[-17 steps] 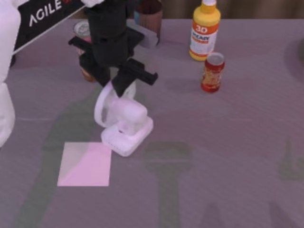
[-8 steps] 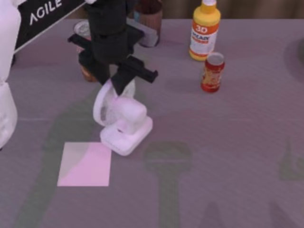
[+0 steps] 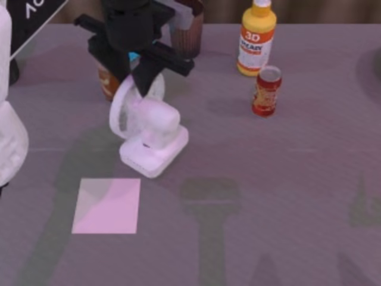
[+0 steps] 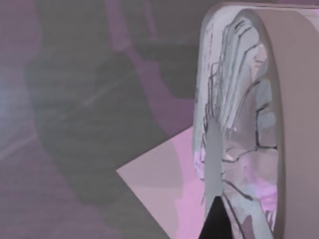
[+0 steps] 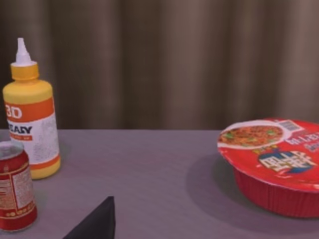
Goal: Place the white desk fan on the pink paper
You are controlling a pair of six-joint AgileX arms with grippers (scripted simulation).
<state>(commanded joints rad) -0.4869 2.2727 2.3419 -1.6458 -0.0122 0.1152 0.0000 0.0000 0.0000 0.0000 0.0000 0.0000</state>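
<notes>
The left gripper (image 3: pixel 138 80) pinches the top rim of the white desk fan (image 3: pixel 149 134) from above, the fan hanging directly below it, its base up off the table and just far-right of the pink paper (image 3: pixel 107 205); the right arm is parked out of the top view

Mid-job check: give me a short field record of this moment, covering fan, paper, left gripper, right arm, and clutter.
fan: white desk fan, held at its grilled head, base near the table, not on the paper
paper: pink paper, flat, bare, toward the table's front left
left gripper: left gripper, shut on the fan's head
right arm: parked off to the right, out of top view
clutter: yellow bottle, red can, noodle bowl
</notes>
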